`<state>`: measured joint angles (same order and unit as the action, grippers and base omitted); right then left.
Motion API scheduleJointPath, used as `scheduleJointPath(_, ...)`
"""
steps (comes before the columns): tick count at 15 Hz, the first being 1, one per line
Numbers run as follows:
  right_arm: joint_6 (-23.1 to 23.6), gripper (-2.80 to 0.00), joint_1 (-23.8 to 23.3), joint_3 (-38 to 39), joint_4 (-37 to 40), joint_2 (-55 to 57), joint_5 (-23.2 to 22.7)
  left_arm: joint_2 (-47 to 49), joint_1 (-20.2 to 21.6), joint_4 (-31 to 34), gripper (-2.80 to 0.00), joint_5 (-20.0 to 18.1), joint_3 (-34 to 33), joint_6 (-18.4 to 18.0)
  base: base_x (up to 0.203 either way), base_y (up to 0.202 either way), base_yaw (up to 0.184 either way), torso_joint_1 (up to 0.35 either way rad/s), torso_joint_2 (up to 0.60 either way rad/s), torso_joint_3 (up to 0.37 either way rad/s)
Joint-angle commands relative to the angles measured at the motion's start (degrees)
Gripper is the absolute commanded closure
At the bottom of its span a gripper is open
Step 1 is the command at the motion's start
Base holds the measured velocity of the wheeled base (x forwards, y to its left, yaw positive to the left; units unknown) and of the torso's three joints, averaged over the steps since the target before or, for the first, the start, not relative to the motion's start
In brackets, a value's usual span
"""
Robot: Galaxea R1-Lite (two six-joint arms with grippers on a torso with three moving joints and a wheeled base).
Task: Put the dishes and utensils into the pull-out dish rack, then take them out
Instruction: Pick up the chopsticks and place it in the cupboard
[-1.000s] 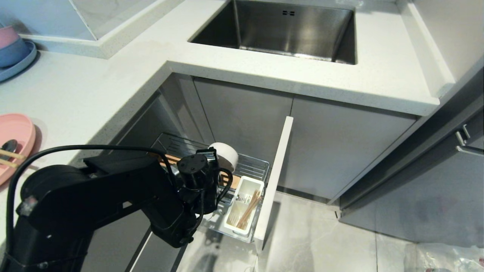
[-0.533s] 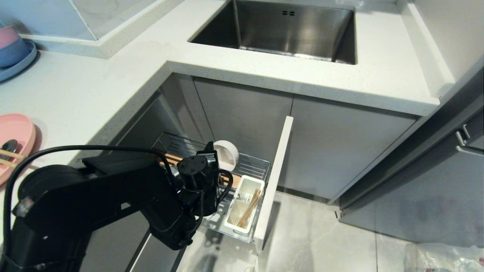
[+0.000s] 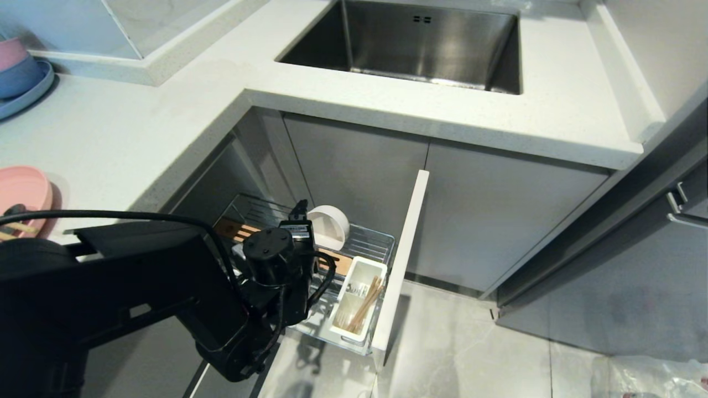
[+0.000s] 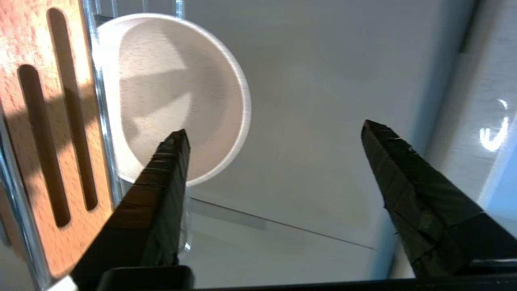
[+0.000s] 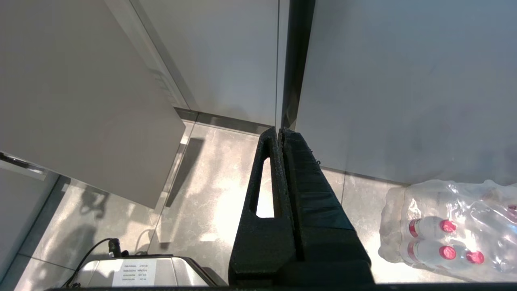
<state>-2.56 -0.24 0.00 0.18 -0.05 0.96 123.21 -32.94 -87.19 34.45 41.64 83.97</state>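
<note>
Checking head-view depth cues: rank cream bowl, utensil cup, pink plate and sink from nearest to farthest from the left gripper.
1. Cream bowl, in the rack right beside the left gripper.
2. Utensil cup, at the rack's front end.
3. Sink and pink plate: sink up in the counter, plate at the far left; too close to call.

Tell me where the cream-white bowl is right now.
In the head view the bowl stands on edge in the pull-out dish rack, beside the slotted wood strip, just beyond the open left gripper.
</note>
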Motion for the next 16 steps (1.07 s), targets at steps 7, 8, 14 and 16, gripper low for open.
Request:
scheduleJointPath(7,0.0,0.0,0.1,0.1,0.0,0.0,0.0,-11.5,-1.3,-0.5,0.0,-2.5,-7.6,-6.4,0.0,0.0,0.0,0.0,0.0,0.0)
scheduleJointPath(8,-0.1,0.0,0.1,0.1,0.0,0.0,0.0,-13.8,-1.4,-0.5,0.0,-3.5,-8.4,-8.2,0.0,0.0,0.0,0.0,0.0,0.0)
scheduleJointPath(14,0.0,0.0,0.0,0.1,0.0,0.0,0.0,-24.5,0.1,-0.5,0.0,-17.5,-12.3,-28.9,0.0,0.0,0.0,0.0,0.0,0.0)
scheduleJointPath(16,-0.1,0.0,0.1,0.1,0.0,0.0,0.0,-25.2,2.4,-0.5,0.0,-21.8,-12.6,-38.6,0.0,0.0,0.0,0.0,0.0,0.0)
